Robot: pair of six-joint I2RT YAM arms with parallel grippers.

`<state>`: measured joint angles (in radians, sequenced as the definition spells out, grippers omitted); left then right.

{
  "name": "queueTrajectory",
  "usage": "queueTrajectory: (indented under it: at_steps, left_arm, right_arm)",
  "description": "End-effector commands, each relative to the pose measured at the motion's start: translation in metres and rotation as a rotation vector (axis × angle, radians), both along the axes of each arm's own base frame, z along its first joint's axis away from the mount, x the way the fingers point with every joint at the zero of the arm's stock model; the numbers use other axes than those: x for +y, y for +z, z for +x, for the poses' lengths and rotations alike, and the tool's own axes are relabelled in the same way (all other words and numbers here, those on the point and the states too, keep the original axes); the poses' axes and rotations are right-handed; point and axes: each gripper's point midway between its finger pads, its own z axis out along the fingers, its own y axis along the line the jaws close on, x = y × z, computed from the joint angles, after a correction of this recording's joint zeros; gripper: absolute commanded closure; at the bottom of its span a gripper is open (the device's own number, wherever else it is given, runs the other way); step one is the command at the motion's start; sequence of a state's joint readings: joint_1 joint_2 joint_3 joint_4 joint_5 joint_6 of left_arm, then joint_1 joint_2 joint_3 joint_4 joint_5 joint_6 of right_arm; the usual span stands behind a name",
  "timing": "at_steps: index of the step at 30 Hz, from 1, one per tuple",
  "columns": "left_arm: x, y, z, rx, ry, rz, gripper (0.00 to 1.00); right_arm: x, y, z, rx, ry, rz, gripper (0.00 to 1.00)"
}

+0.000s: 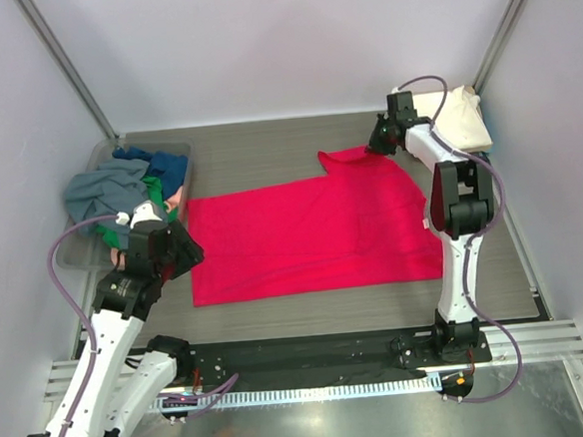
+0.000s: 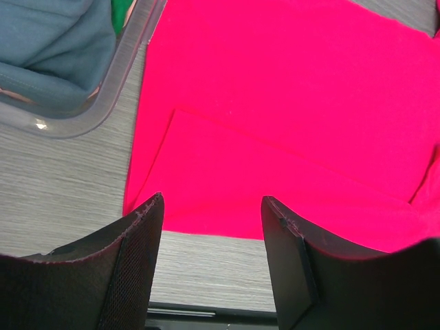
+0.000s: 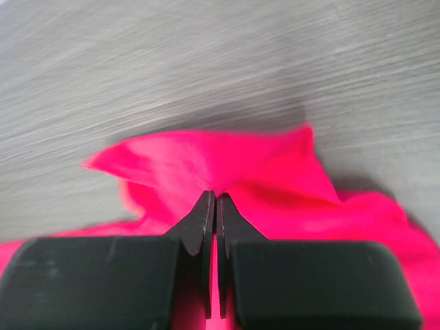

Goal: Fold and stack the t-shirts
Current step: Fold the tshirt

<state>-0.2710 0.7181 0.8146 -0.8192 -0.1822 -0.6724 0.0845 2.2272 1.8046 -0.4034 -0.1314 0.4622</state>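
A bright red t-shirt (image 1: 303, 238) lies spread on the table's middle. My right gripper (image 1: 375, 149) is shut on its far right corner, and the cloth bunches at the tips in the right wrist view (image 3: 206, 165). My left gripper (image 1: 187, 254) is open and empty beside the shirt's near left edge; the red cloth (image 2: 275, 124) fills the left wrist view beyond the fingers (image 2: 141, 261). A cream-white folded shirt (image 1: 460, 117) lies at the far right. Grey (image 1: 104, 187), blue (image 1: 163, 165) and green shirts sit in the bin.
A clear plastic bin (image 1: 78, 248) stands at the left edge of the table, its rim (image 2: 110, 89) close to my left gripper. White walls close the space on three sides. A black rail runs along the near edge.
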Motion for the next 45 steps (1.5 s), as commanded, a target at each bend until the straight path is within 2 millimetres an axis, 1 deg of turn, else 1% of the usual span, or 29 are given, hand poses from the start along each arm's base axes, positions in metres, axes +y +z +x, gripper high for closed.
queueTrajectory:
  at_steps: [1, 2, 3, 4, 5, 9, 10, 11, 12, 13, 15, 16, 18, 19, 20, 21, 25, 26, 27, 29, 30, 31, 33, 35, 36, 39, 40, 41, 45]
  left_arm:
    - [0.000, 0.007, 0.004, -0.038, -0.003, -0.007, 0.40]
    - [0.001, 0.008, 0.004, -0.043, 0.004, -0.005, 0.40]
    - [0.001, 0.009, 0.004, -0.049, 0.004, -0.007, 0.40]
    - [0.002, 0.010, 0.004, -0.056, 0.008, -0.007, 0.40]
    - [0.003, 0.011, 0.004, -0.060, 0.011, -0.006, 0.41]
    - [0.004, 0.011, 0.003, -0.063, 0.016, -0.005, 0.41]
    - [0.003, 0.010, 0.003, -0.057, 0.015, -0.004, 0.41]
    - [0.003, 0.010, 0.003, -0.057, 0.015, -0.004, 0.41]
    - [0.003, 0.010, 0.003, -0.055, 0.014, -0.005, 0.41]
    - [0.003, 0.009, 0.003, -0.051, 0.017, -0.004, 0.41]
    - [0.003, 0.008, 0.005, -0.048, 0.021, -0.002, 0.41]
    - [0.004, 0.007, 0.007, -0.047, 0.027, -0.003, 0.42]
    - [0.001, 0.001, 0.017, -0.035, 0.032, -0.003, 0.41]
    - [0.000, -0.001, 0.022, -0.030, 0.037, -0.002, 0.41]
    - [-0.001, -0.013, 0.030, 0.022, 0.044, 0.013, 0.41]
    - [-0.003, -0.010, 0.039, 0.019, 0.046, 0.013, 0.41]
    - [-0.011, -0.022, 0.082, 0.107, 0.068, 0.053, 0.41]
    - [-0.023, -0.016, 0.115, 0.109, 0.057, 0.042, 0.42]
    - [-0.023, -0.029, 0.117, 0.147, 0.057, 0.054, 0.42]
    - [-0.028, -0.032, 0.135, 0.158, 0.059, 0.057, 0.42]
    - [-0.031, -0.024, 0.148, 0.138, 0.060, 0.054, 0.43]
    - [-0.033, -0.038, 0.156, 0.175, 0.061, 0.070, 0.43]
    - [-0.035, -0.034, 0.174, 0.165, 0.064, 0.085, 0.43]
    - [-0.036, -0.050, 0.187, 0.201, 0.065, 0.108, 0.43]
    - [-0.039, -0.042, 0.198, 0.185, 0.060, 0.110, 0.43]
    - [-0.042, -0.049, 0.219, 0.197, 0.055, 0.132, 0.43]
    - [-0.041, -0.061, 0.224, 0.220, 0.059, 0.148, 0.43]
    - [-0.044, -0.055, 0.233, 0.204, 0.052, 0.147, 0.43]
    - [-0.047, -0.077, 0.245, 0.248, 0.039, 0.168, 0.45]
  right_arm:
    - [0.006, 0.101, -0.017, -0.177, 0.062, 0.003, 0.99]
    - [0.004, 0.123, -0.027, -0.208, 0.065, 0.002, 0.99]
    - [0.005, 0.126, -0.036, -0.204, 0.074, 0.000, 0.99]
    - [0.003, 0.114, -0.049, -0.169, 0.077, -0.007, 0.99]
    - [0.003, 0.132, -0.062, -0.194, 0.082, -0.003, 0.99]
    - [0.002, 0.131, -0.113, -0.167, 0.100, 0.016, 0.99]
    - [0.001, 0.112, -0.132, -0.118, 0.101, 0.015, 0.99]
    - [0.001, 0.108, -0.144, -0.105, 0.095, 0.022, 0.99]
    - [0.001, 0.123, -0.159, -0.142, 0.098, 0.030, 0.99]
    - [0.000, 0.101, -0.179, -0.092, 0.101, 0.033, 0.99]
    - [-0.006, 0.111, -0.202, -0.129, 0.071, 0.031, 0.99]
    - [-0.009, 0.094, -0.219, -0.094, 0.056, 0.029, 0.99]
    - [-0.016, 0.089, -0.235, -0.112, 0.023, 0.014, 0.99]
    - [-0.020, 0.087, -0.238, -0.111, 0.006, 0.001, 0.99]
    - [-0.026, 0.085, -0.240, -0.116, -0.015, -0.017, 0.99]
    - [-0.031, 0.080, -0.244, -0.107, -0.038, -0.028, 0.99]
    - [-0.057, 0.066, -0.240, -0.065, -0.125, -0.032, 0.99]
    - [-0.099, 0.053, -0.236, -0.018, -0.267, -0.001, 0.99]
    - [-0.099, 0.052, -0.236, -0.018, -0.269, -0.001, 0.99]
    - [-0.113, 0.046, -0.232, 0.000, -0.333, 0.059, 0.99]
    - [-0.128, 0.044, -0.232, 0.003, -0.387, 0.065, 0.99]
    - [-0.133, 0.045, -0.231, -0.001, -0.410, 0.066, 0.99]
    - [-0.148, 0.051, -0.228, -0.023, -0.462, 0.058, 0.99]
    - [-0.151, 0.054, -0.226, -0.031, -0.466, 0.062, 0.99]
    - [-0.147, 0.052, -0.225, -0.024, -0.448, 0.078, 0.99]
    - [-0.139, 0.046, -0.221, -0.019, -0.409, 0.115, 0.99]
    - [-0.136, 0.043, -0.221, -0.016, -0.399, 0.127, 0.99]
    - [-0.134, 0.042, -0.220, -0.018, -0.391, 0.136, 0.99]
    - [-0.126, 0.039, -0.218, -0.013, -0.358, 0.174, 0.99]
